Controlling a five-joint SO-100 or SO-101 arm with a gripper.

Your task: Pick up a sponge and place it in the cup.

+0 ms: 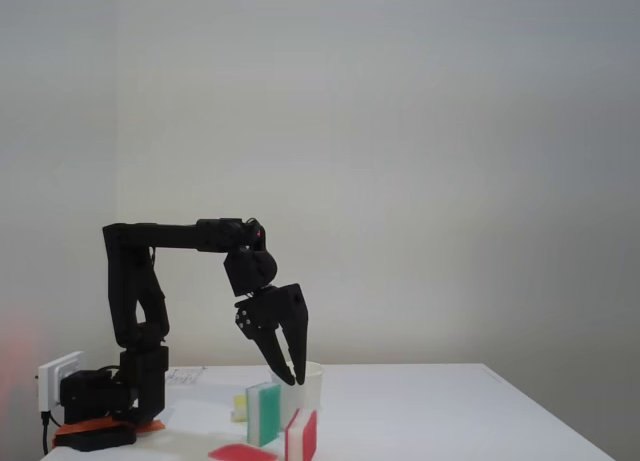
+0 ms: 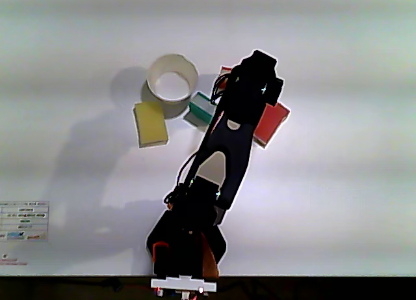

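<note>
Fixed view: fingers parted, empty, tips at cup rim; sponge upright just in front.

Other view: from above, yellow sponge beside cup; label sheet on desk, writing unreadable.

Red-and-white sponge and white paper cup on the table

The sponge stands upright in the fixed view, just in front of the cup. The cup stands upright and looks empty from above.
</note>
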